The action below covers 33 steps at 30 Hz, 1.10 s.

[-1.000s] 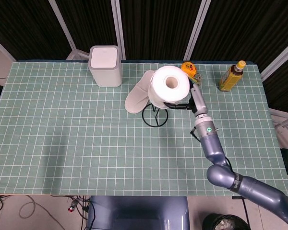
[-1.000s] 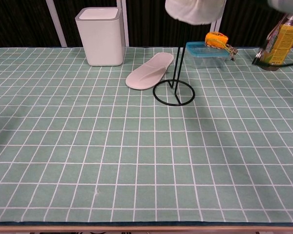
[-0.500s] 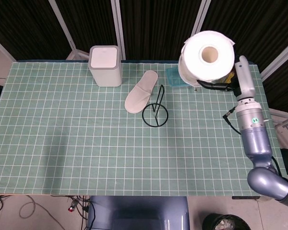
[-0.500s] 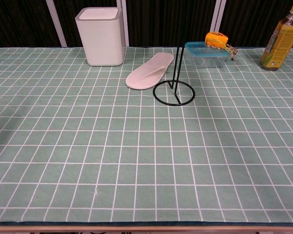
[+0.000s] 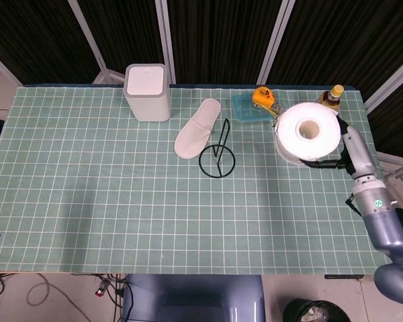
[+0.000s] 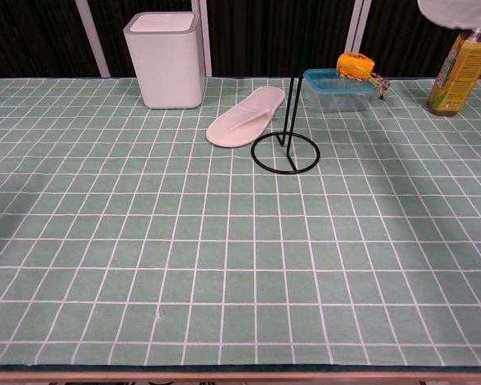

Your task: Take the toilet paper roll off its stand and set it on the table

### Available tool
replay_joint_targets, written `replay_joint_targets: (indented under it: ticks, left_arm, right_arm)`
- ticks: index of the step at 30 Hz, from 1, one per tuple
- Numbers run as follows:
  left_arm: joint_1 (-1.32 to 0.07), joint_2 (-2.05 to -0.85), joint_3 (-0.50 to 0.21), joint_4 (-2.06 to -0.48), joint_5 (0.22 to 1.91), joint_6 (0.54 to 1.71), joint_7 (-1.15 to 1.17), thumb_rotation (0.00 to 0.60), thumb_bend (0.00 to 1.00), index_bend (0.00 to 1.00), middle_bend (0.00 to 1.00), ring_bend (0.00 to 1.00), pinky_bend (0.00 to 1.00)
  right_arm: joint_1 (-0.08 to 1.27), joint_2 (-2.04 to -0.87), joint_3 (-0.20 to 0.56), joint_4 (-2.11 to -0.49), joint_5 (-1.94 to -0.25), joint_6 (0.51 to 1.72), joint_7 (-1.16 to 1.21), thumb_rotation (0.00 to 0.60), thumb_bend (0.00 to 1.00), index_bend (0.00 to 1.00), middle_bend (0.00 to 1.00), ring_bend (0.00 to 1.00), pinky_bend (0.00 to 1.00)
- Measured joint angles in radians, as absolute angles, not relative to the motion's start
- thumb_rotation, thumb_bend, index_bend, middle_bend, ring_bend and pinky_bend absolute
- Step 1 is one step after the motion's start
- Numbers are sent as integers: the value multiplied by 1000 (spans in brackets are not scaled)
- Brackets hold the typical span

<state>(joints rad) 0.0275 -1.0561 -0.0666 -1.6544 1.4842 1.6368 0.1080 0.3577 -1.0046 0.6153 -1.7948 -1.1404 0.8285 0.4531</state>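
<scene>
The white toilet paper roll hangs in the air over the right part of the table, held by my right hand, whose dark fingers curl under its lower right side. In the chest view only the roll's underside shows at the top right corner. The black wire stand stands bare near the table's middle, also seen from the chest as the stand. My left hand is in neither view.
A white bin stands at the back left. A pale slipper lies beside the stand. A blue container with a yellow tape measure and a yellow bottle sit along the back right edge.
The roll came off the stand, rose high to the back right, and has now dropped lower and moved toward the table's right side. The stand is left bare.
</scene>
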Motion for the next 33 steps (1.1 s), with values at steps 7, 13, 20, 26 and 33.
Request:
replay_joint_targets:
  ticks: [7,13,20,26,33]
  left_arm:
    - [25,-1058,-65,-1655,1487,1632,112,600,176,53,0,0,13]
    - [22,-1059,-66,-1654,1489,1628,112,600,176,53,0,0,13]
    - [23,-1054,-71,-1652,1481,1629,96,600,176,53,0,0,13]
    - [25,-1051,-71,-1650,1482,1632,89,600,176,53,0,0,13]
    - [24,-1052,-72,-1650,1480,1631,91,600,176,53,0,0,13]
  right_arm:
    - [278,-1065,423,-1746,-1399,847,656,600,0,293,270,296,117]
    - [275,-1187,307,-1693,-1526,882,757,600,0,293,270,294,117]
    - [333,-1352,261,-1620,-1540,890,773,600,0,296,270,294,117]
    - [394,-1472,258,-1546,-1493,882,730,600,0,296,270,294,116]
    - [444,-1577,260,-1457,-1423,877,647,600,0,296,269,288,114]
